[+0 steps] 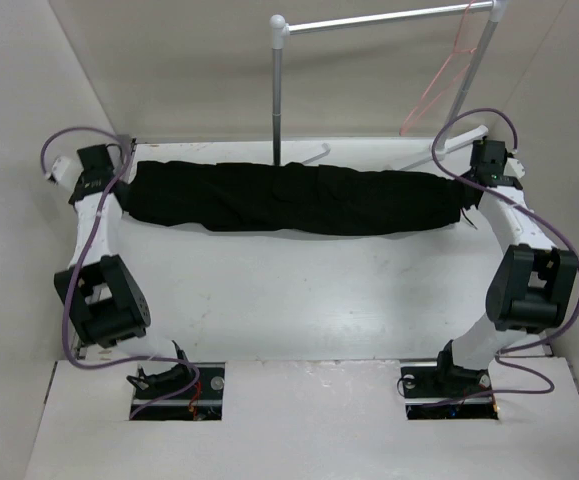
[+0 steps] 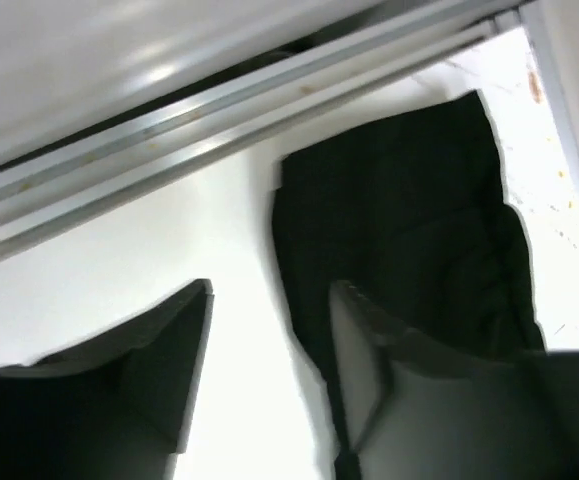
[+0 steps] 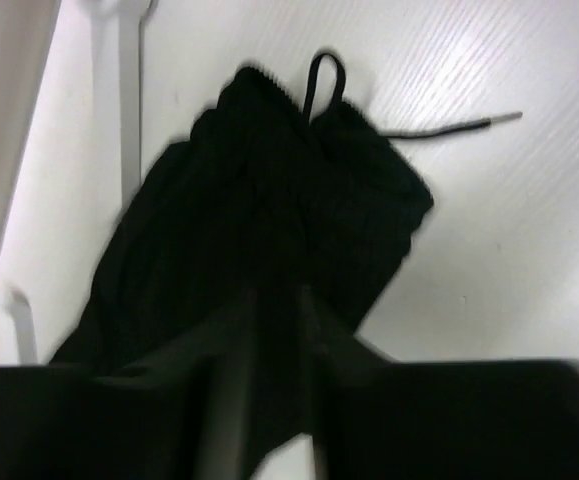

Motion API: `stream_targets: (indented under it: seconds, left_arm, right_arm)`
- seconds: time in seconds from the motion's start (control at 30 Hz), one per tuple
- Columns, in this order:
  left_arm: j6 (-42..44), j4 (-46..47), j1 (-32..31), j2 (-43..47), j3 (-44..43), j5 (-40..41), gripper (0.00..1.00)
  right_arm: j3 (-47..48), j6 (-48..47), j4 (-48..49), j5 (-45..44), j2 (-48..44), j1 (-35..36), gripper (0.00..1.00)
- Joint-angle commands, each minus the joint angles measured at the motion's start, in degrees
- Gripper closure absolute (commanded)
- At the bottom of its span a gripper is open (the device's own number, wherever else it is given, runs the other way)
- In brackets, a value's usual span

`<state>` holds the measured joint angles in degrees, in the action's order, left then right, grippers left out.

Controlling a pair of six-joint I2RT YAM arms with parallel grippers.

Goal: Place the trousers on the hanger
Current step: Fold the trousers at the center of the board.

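Observation:
The black trousers (image 1: 299, 200) lie stretched left to right across the back of the table. The pink-orange wire hanger (image 1: 439, 80) hangs from the rack's bar at the back right, apart from both grippers. My left gripper (image 1: 124, 172) is at the trousers' left end. In the left wrist view the left gripper (image 2: 271, 292) is open, with bare table between the jaws and its right finger over the trousers' (image 2: 409, 220) edge. My right gripper (image 1: 477, 185) is at the right end. In the right wrist view the right gripper (image 3: 274, 295) has its fingers close together above the trousers' (image 3: 269, 180) fabric.
A white and grey tube rack (image 1: 369, 20) stands at the back, its post (image 1: 276, 100) behind the trousers' middle. A drawstring (image 3: 449, 128) trails from the waistband onto the table. Walls close in the left, right and back sides.

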<state>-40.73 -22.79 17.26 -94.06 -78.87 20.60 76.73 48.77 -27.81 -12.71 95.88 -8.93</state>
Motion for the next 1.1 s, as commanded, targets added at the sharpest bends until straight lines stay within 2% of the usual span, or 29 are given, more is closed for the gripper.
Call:
stream_targets:
  seconds: [0.0, 0.03, 0.1, 0.17, 0.27, 0.4, 0.5, 0.57, 0.63, 0.7, 0.8, 0.87, 0.97, 1.07]
  left_arm:
    - [-10.5, 3.2, 5.2, 3.9, 11.2, -9.8, 0.61]
    - [-12.1, 4.8, 7.0, 3.9, 13.7, -13.2, 0.67]
    - [-13.8, 7.7, 9.4, 2.5, 17.2, -18.0, 0.72]
    - [-14.3, 10.8, 10.0, 0.7, 19.0, -19.3, 0.68]
    - [-14.4, 18.3, 9.9, -0.7, 21.6, -20.6, 0.53]
    - [-16.7, 23.7, 9.6, -4.1, 23.1, -23.0, 0.49]
    - [-19.2, 26.6, 10.1, -7.2, 22.8, -23.6, 0.53]
    - [-20.2, 30.7, 9.9, -7.3, 23.9, -24.1, 0.62]
    - [-21.3, 35.6, 9.9, -5.4, 27.0, -23.9, 0.62]
    - [-23.0, 39.6, 9.9, -4.1, 29.8, -23.8, 0.54]
    - [-26.1, 44.3, 10.7, -5.6, 30.9, -25.3, 0.38]
    - [-27.8, 46.4, 10.6, -7.2, 30.0, -26.9, 0.32]
    - [-29.5, 49.8, 10.3, -8.5, 29.2, -27.1, 0.31]
    - [-31.1, 48.7, 9.9, -11.3, 26.6, -27.1, 0.31]
  right_arm:
    - [-7.1, 0.5, 7.9, 0.9, -5.3, 2.5, 0.83]
    - [-9.0, 0.8, 8.4, 2.3, -6.7, 3.0, 0.89]
    - [-13.0, 1.4, 10.0, 3.7, -9.2, 4.4, 0.9]
    - [-16.6, 1.8, 11.5, 3.7, -11.1, 5.2, 0.87]
    - [-18.9, 2.3, 12.7, 6.4, -11.4, 5.0, 0.77]
    - [-19.4, 1.9, 13.7, 8.1, -12.3, 5.0, 0.72]
    - [-19.4, 1.7, 13.7, 8.3, -13.1, 5.2, 0.72]
    - [-19.4, 1.2, 13.4, 8.4, -13.2, 5.3, 0.71]
    - [-20.4, 0.8, 13.3, 8.4, -13.6, 6.1, 0.7]
    - [-21.7, 0.9, 13.7, 8.4, -13.8, 6.6, 0.64]
    - [-22.7, 0.8, 14.1, 8.6, -13.6, 6.7, 0.48]
    - [-23.6, 0.5, 14.3, 8.1, -14.0, 6.7, 0.42]
    - [-24.5, 0.4, 14.8, 8.5, -13.8, 6.6, 0.38]
    - [-25.4, 0.4, 15.5, 8.0, -13.2, 6.5, 0.36]
